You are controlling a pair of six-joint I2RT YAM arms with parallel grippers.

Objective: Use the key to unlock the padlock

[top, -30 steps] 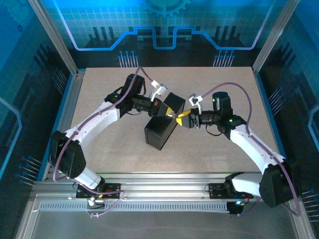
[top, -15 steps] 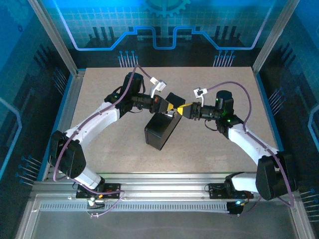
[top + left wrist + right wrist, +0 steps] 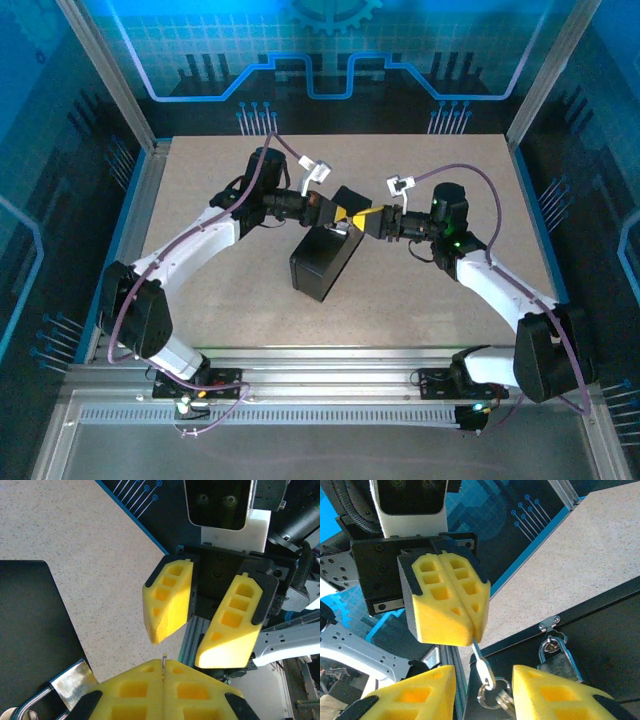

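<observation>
One key (image 3: pixel 482 667) sat pinched in my left gripper (image 3: pixel 470 639); right gripper (image 3: pixel 179 651) gaped; one padlock (image 3: pixel 560 662) hung on the box (image 3: pixel 610 630).

A speckled beige table (image 3: pixel 400 310) sits between blue circuit-patterned walls (image 3: pixel 340 50) and aluminium framing (image 3: pixel 330 365).

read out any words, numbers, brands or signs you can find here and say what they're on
No readable words or numbers.
Back panel: a gear outline and circuit-line graphics, no letters.
Padlock: any marking on its face is too blurred to read.
Key, pinched in the left gripper: any stamp is too small to tell.
Black box: no label visible on it.
</observation>
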